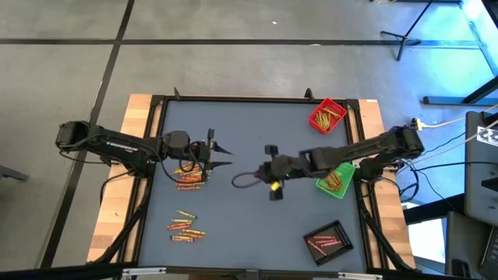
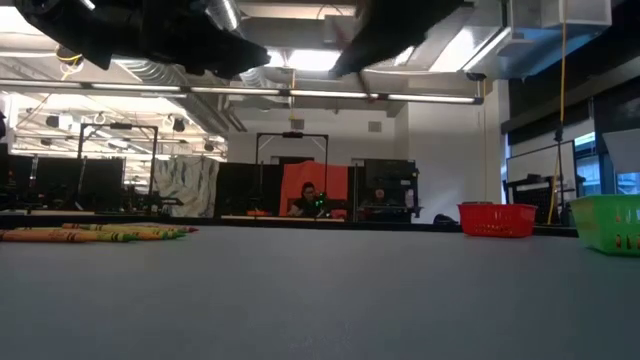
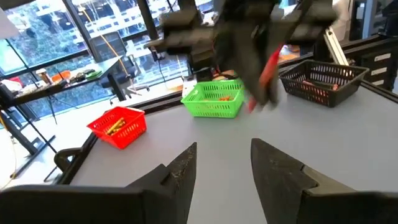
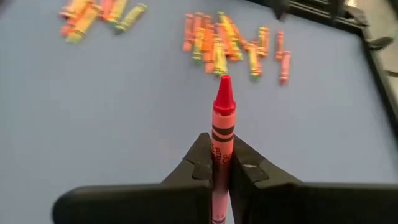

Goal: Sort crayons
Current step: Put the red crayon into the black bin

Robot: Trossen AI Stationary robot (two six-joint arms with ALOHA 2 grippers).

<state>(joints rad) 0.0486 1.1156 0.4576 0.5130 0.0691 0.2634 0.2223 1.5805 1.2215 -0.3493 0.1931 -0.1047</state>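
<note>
presently a red crayon (image 4: 223, 127) sits clamped between the right gripper (image 4: 222, 168)'s shut fingers, tip forward, over mid-table just beside the green tray (image 1: 339, 180), likely for sorting there. left gripper (image 3: 224, 168) hangs partly open, empty, over the crayon heap (image 1: 189, 177), well apart from that tray.

Crayons (image 2: 95, 234) left, baskets right

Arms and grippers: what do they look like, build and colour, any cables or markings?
Both arms are dark, jointed links. The left arm carries pale lettering along its link, too small to read. A black cable loops out near the right gripper. Left gripper fingers are dark, wedge-shaped and tapered; right gripper fingers look the same.
</note>
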